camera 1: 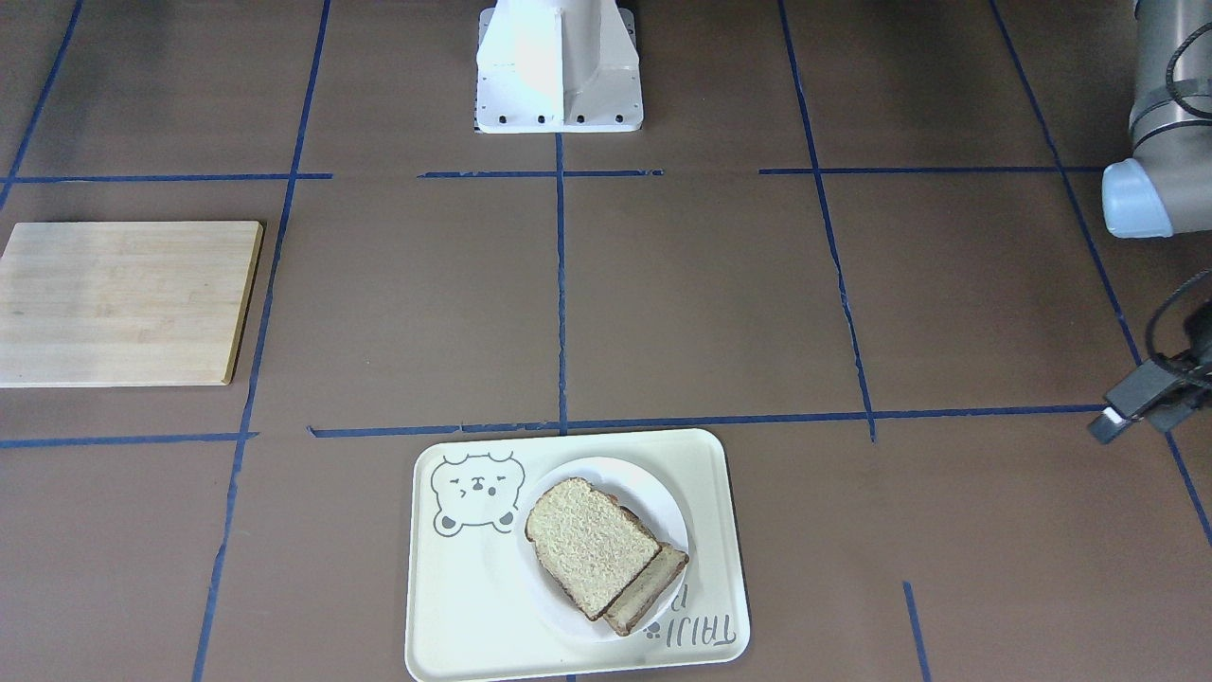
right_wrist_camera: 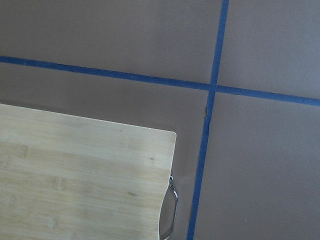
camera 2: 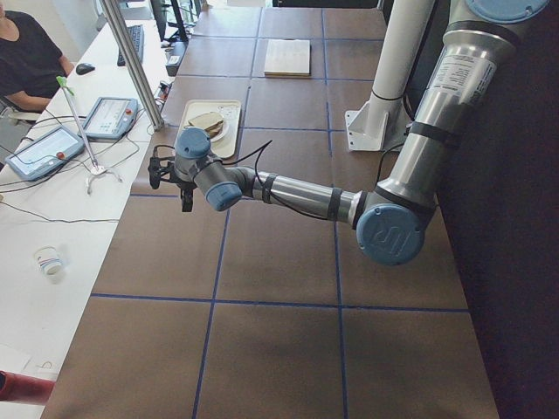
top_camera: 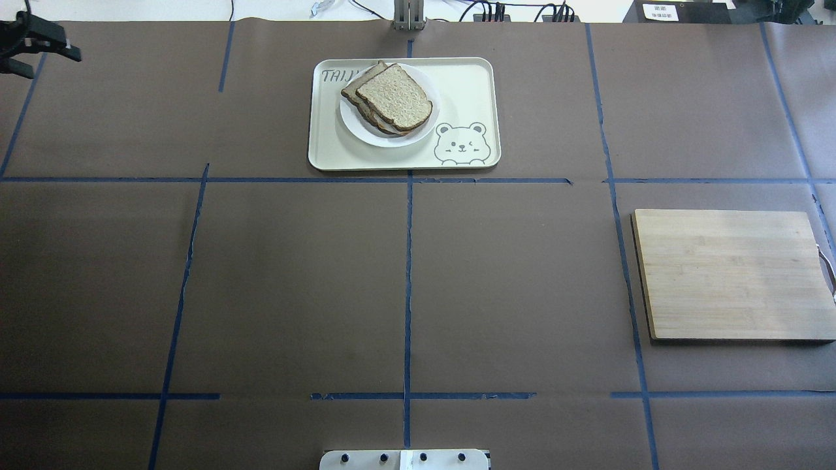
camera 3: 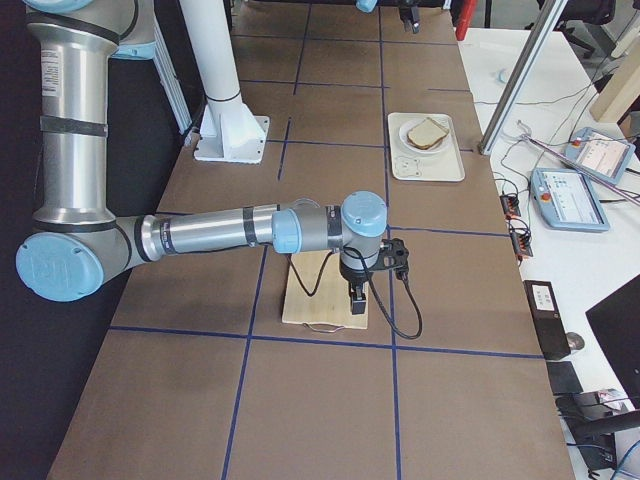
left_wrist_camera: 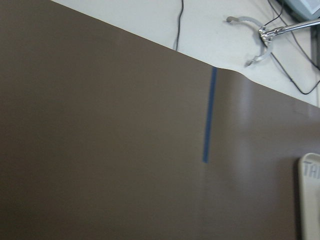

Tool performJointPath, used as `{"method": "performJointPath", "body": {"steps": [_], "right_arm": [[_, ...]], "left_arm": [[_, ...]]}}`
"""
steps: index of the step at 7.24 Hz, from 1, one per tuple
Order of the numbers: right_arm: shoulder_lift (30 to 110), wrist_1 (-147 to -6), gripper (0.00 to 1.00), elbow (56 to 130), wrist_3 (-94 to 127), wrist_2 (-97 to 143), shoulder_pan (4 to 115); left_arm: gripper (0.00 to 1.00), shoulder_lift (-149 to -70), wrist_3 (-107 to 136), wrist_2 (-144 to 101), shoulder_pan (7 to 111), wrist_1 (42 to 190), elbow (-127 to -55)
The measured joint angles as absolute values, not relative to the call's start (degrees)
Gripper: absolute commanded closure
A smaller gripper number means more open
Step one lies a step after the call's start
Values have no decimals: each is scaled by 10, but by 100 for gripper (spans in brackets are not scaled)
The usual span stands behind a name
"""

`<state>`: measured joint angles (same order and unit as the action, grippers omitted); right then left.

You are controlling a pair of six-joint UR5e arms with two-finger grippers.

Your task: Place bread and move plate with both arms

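Note:
The bread (camera 1: pixel 592 545) is a grainy brown-crusted slice lying on top of another slice (camera 1: pixel 649 592) on the small white plate (camera 1: pixel 653 497). The plate stands on the cream bear tray (camera 1: pixel 454 597). In the overhead view the bread (top_camera: pixel 395 96), plate (top_camera: pixel 358 128) and tray (top_camera: pixel 470 85) are at the far centre. My left gripper (top_camera: pixel 26 49) hovers at the far left corner, well apart from the tray; it is open. My right gripper (camera 3: pixel 358 300) hangs over the wooden cutting board (camera 3: pixel 310 300); it is open.
The cutting board (top_camera: pixel 731 274) lies at the robot's right, with a metal handle (right_wrist_camera: pixel 172 210) on its outer edge. The white base column (camera 1: pixel 559 66) stands at the near centre. Blue tape lines cross the brown table. The tray's corner (left_wrist_camera: pixel 312 195) shows in the left wrist view.

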<state>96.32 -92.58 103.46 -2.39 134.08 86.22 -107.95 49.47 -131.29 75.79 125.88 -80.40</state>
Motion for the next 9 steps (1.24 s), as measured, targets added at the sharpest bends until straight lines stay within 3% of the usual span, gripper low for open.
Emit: {"method": "performJointPath", "body": {"steps": [5,9], "right_arm": [[991,-926,0,1030,-33,1354,894],[996,-926,0,1029,-33,1369,897]], "left_arm": [[0,-1026,86,-1313,857,1033,-804],[0,-896,-22,-1334,894,978,-876]]}}
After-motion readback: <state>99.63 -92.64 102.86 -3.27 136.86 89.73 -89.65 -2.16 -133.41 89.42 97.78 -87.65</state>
